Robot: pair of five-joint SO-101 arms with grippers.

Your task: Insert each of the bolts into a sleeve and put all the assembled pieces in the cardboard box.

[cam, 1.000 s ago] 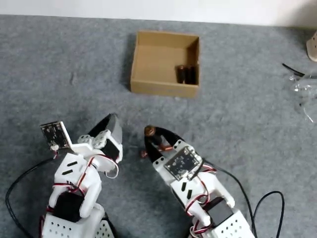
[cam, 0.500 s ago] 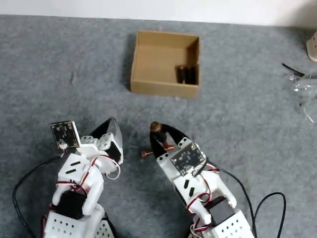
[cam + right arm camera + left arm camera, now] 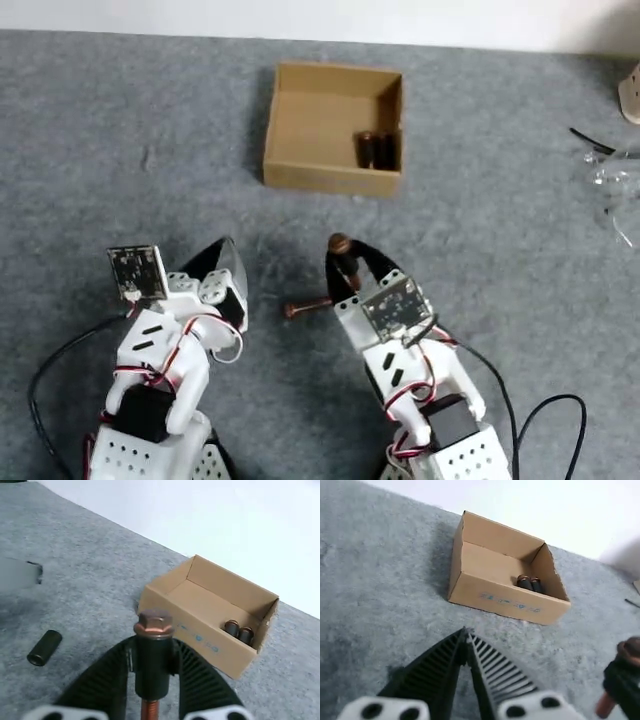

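Well, the grey carpet [image 3: 500, 200] carried the cardboard box [image 3: 318, 175] at its far side. The right gripper [image 3: 153, 650] was clamped around a sleeve [image 3: 152, 667] with a bolt [image 3: 154, 622] through it, held upright, short of the box. The left gripper [image 3: 465, 633] was pressed closed, empty. Two assembled pieces [image 3: 376, 150] lay in the box's corner. A loose bolt [image 3: 305, 306] lay between the arms.

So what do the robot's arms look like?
The left arm and right arm are chunky white plastic with black bits. Thin red, black and white wires loop along them, and a black cable trails from each. Each wrist carries a square circuit board. The left gripper and right gripper are black, ribbed and pointed like beaks.
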